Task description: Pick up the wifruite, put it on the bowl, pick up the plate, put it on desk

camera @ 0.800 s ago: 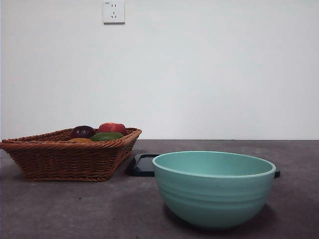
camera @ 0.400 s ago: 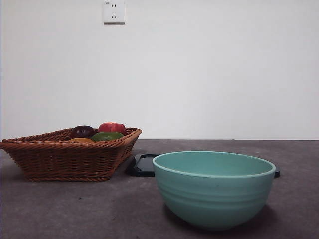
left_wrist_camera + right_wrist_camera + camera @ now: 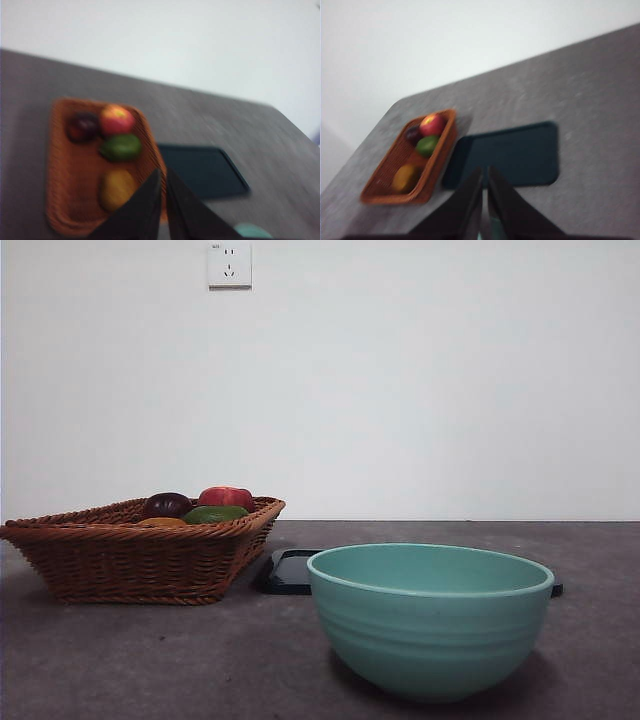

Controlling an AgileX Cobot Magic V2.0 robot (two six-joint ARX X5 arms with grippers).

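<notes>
I see the mint-green bowl (image 3: 430, 620) standing near and large on the dark grey-brown desk (image 3: 150, 660), toward the right of the front view. Behind it lies a flat dark plate (image 3: 285, 572), rectangular with rounded corners, just beside a brown wicker basket (image 3: 130, 560) at the left. The wifruite (image 3: 116, 189) lies in the basket, orange-brown and oval, apart from the other three fruits grouped at the opposite end: a green fruit (image 3: 120, 147), a red-and-yellow apple (image 3: 117, 119) and a dark purple round fruit (image 3: 82, 127). From the front I catch only a sliver of the wifruite over the basket's rim.

Neither arm shows in the front view. My left gripper (image 3: 162, 175) hangs above the table with its jaws pressed nearly together, holding nothing; it is held high, short of the basket, pointing forward almost level. My right gripper (image 3: 484, 172) is likewise closed and empty, raised high, short of the plate. Both wrist views are blurred, so finer detail of the fruits is perhaps unreliable. A white wall socket (image 3: 229, 263) sits high on the wall.
</notes>
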